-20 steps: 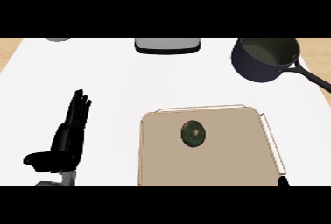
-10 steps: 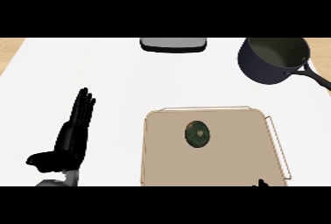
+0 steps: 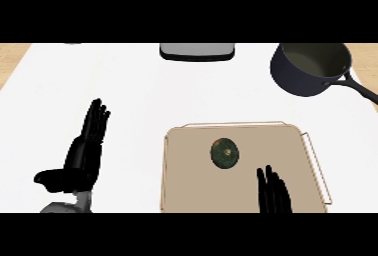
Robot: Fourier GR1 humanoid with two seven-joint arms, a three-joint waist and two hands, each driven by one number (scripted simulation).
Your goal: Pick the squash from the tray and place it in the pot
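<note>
My right hand [image 3: 273, 192] is coming up from the lower edge of the view; a second ago only a fingertip was showing there, and now the fingers are reaching well over the near part of the tray [image 3: 181, 200]. They are straight and together, holding nothing, pointing away from me and just to the right of the squash [image 3: 225, 153]. The fingertips are stopping near it without touching. I am reading this as the start of the reach: the pick is under way, but nothing is grasped yet, and the hand will need to travel a little further forward and to the left before it can close.

My left hand [image 3: 81, 155] is resting on the counter [image 3: 133, 90] to the left of the tray, fingers straight and open, thumb out to the side, much as it has been lying.

The squash is sitting a little beyond the middle of the tan tray, apart from its rims. It is looking like a small dark green oval, mottled, with a pale spot at its centre, probably the stem end facing up. It seems rounded and smooth, so I am expecting it might roll if nudged from one side.

Further off, the dark pot [image 3: 310, 67] is standing at the far right of the counter, open, its handle pointing right, well apart from the tray. A grey and black object [image 3: 198, 51] is lying at the far edge.
</note>
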